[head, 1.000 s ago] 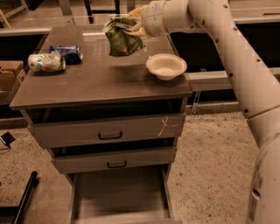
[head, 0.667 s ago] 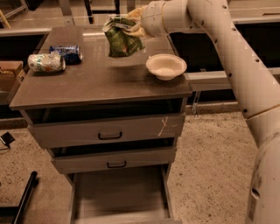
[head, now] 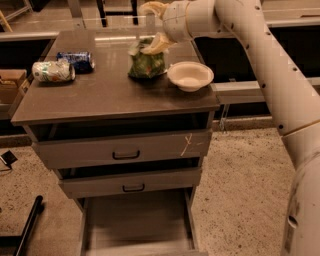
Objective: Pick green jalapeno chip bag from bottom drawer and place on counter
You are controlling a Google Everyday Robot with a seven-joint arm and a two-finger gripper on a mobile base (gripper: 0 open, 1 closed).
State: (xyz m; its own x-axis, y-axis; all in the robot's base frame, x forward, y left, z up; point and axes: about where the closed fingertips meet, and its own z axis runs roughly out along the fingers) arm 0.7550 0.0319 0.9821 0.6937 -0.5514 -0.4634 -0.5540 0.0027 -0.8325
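Observation:
The green jalapeno chip bag (head: 146, 65) stands on the counter (head: 100, 95) near its back right, just left of a white bowl. My gripper (head: 153, 26) is right above the bag and open. One finger (head: 150, 7) is raised clear and the other (head: 159, 44) rests at the bag's pale top edge. The bottom drawer (head: 135, 220) is pulled out below the cabinet, and its grey floor shows nothing inside.
A white bowl (head: 190, 75) sits right of the bag. A crushed white-green can (head: 52, 71) and a blue can (head: 75, 59) lie at the counter's back left. The two upper drawers stand slightly ajar. A cardboard box (head: 10, 85) is at far left, and a black bar (head: 27, 225) lies on the floor.
The bag was held in the air above the counter; now it rests on the counter and my gripper's fingers have spread apart above it.

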